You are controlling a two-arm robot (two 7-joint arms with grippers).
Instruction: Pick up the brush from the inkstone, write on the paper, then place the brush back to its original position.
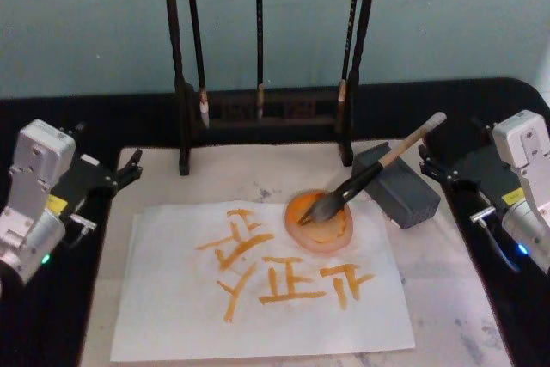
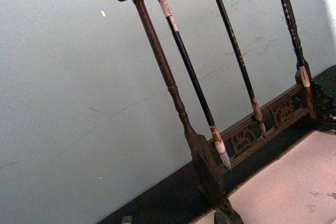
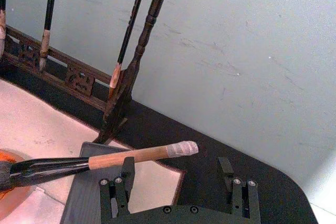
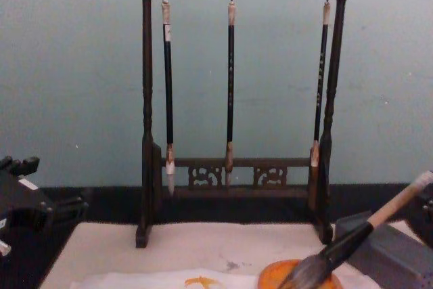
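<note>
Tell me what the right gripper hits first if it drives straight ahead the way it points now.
Most likely the brush: its taped handle end lies across the path just ahead of the right gripper, whose jaws stand open. The grey inkstone sits beneath it; depth is hard to judge.

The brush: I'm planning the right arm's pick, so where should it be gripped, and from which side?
I'd grip the brush at its tan handle, from the robot's right: it slopes up off the grey block toward the open right pincer, end free, bristles in the orange dish. Left pincer idles opposite.
</note>
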